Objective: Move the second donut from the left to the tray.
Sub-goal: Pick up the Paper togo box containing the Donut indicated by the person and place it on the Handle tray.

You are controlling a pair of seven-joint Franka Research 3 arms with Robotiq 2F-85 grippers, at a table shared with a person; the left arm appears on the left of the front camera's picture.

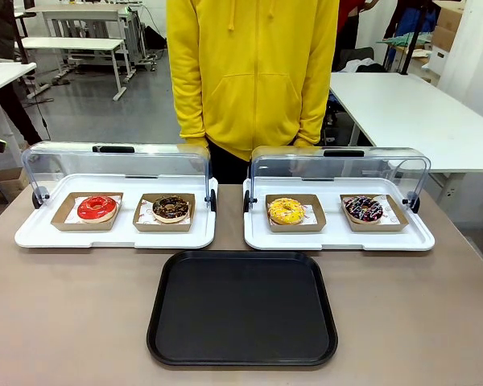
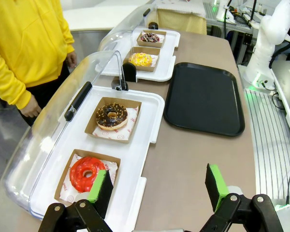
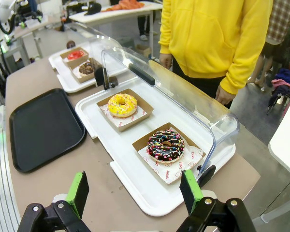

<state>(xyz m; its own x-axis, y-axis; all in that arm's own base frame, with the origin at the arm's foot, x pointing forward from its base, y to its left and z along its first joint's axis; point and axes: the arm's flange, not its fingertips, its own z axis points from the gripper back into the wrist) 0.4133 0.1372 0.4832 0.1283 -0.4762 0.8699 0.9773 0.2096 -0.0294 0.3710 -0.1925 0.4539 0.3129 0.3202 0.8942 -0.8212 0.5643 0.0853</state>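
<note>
Front view shows the chocolate donut [image 1: 171, 208] on the left display tray [image 1: 32, 237], just behind the black tray [image 1: 241, 310], not yet grasped. Left wrist view has the left gripper [image 2: 157, 181] wide and empty; it likely must reach over that donut next. Right wrist view: the right gripper [image 3: 134, 188] wide, empty.

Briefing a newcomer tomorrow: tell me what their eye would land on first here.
The person's bright yellow hoodie at the far side stands out first. Before it, four donuts sit in a row in two white display trays with raised clear lids: red donut, chocolate donut, yellow donut, sprinkled donut. A large black tray lies in front, nearer the robot.
</note>
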